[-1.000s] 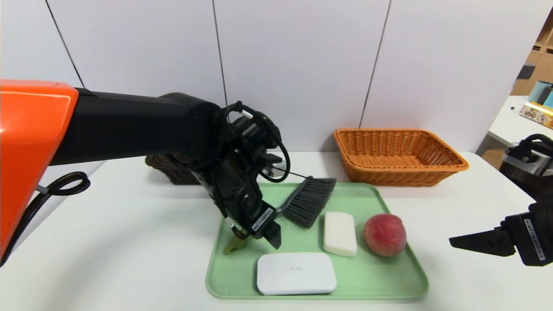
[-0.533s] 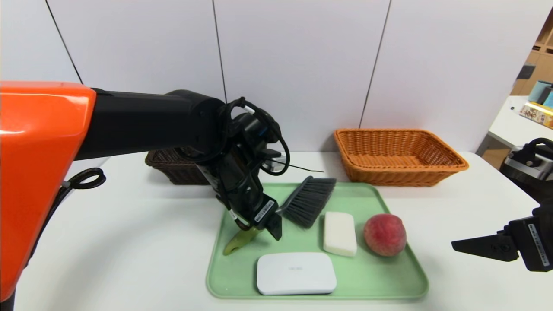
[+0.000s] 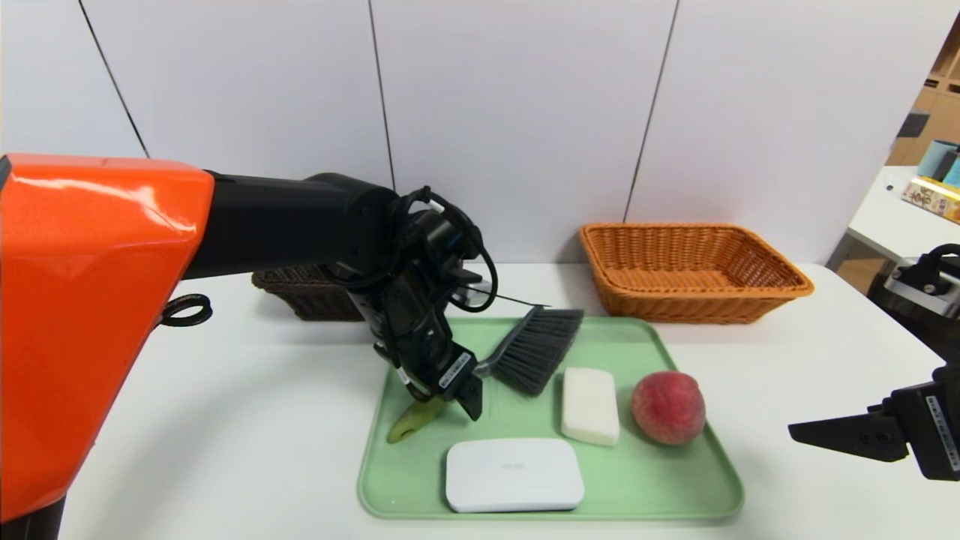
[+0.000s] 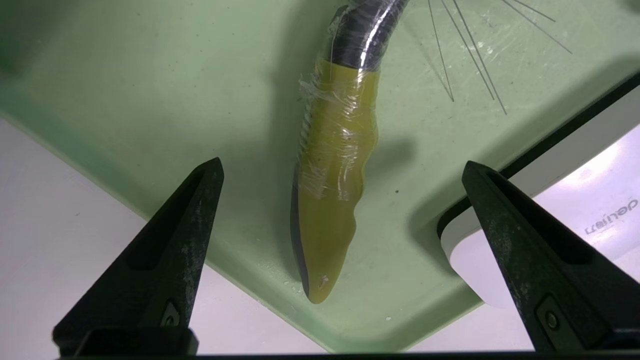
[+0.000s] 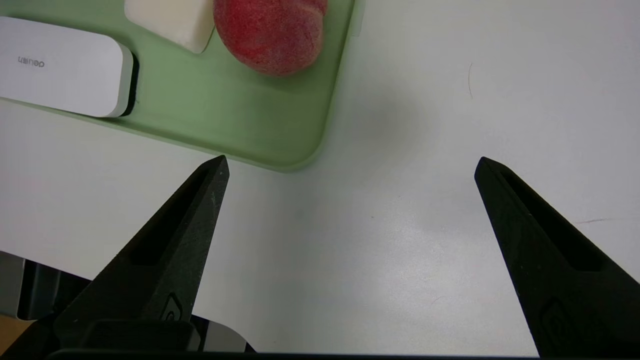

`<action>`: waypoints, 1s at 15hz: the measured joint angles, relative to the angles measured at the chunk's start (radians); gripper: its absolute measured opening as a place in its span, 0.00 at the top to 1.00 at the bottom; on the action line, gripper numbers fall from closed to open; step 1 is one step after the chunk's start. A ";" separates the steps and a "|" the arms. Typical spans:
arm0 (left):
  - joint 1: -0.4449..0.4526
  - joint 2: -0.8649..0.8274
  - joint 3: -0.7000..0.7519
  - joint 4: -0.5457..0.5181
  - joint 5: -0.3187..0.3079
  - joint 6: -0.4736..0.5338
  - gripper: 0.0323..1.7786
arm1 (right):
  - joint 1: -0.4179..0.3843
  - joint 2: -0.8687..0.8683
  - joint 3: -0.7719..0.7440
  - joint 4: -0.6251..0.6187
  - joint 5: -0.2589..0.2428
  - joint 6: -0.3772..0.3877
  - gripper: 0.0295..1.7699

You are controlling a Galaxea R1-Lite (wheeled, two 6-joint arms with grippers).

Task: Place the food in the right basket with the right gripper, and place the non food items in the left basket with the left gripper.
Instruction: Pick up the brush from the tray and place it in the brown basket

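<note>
Green fills the middle of your head view: a pale green tray point(image 3: 637, 487) lies on the white table point(image 3: 225, 450), and it carries all four loose things. Your left gripper point(image 3: 450, 397) hangs over the tray's left part, pointing steeply down, at centre-left of the frame. In the left wrist view its two fingers point(image 4: 165, 260) stand wide apart with the brush's yellow-green handle point(image 4: 332, 200) between them, and neither finger touches it. You can see clear film wrapped round that handle.

The brush point(image 3: 536, 349) lies slanted, its dark grey bristles toward the tray's upper middle and its handle tip at the tray's left edge. Below it, at the tray's lower middle, lies the flat white box point(image 3: 514, 474). Right of the bristles sits the small white bar point(image 3: 590, 405), and just beside that, further right, the peach point(image 3: 667, 407).

Your right gripper point(image 3: 825, 433) hovers at the frame's right edge, over bare table and apart from the tray. Its fingers point(image 5: 160, 260) are spread wide and hold nothing.

At upper right, behind the tray, stands the orange basket point(image 3: 694, 270). The dark brown basket point(image 3: 300, 292) sits at centre-left, largely hidden behind your left arm.
</note>
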 joint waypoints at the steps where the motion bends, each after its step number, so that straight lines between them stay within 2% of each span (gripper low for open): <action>1: 0.001 0.001 0.000 0.000 0.000 0.000 0.05 | 0.000 -0.001 0.002 -0.001 0.001 0.000 0.04; 4: 0.004 0.003 0.000 -0.006 -0.003 0.007 0.05 | 0.000 -0.008 0.011 -0.002 0.001 0.000 0.04; 15: 0.008 0.022 -0.008 -0.001 -0.011 0.132 0.05 | 0.000 -0.031 0.037 -0.003 0.002 0.000 0.04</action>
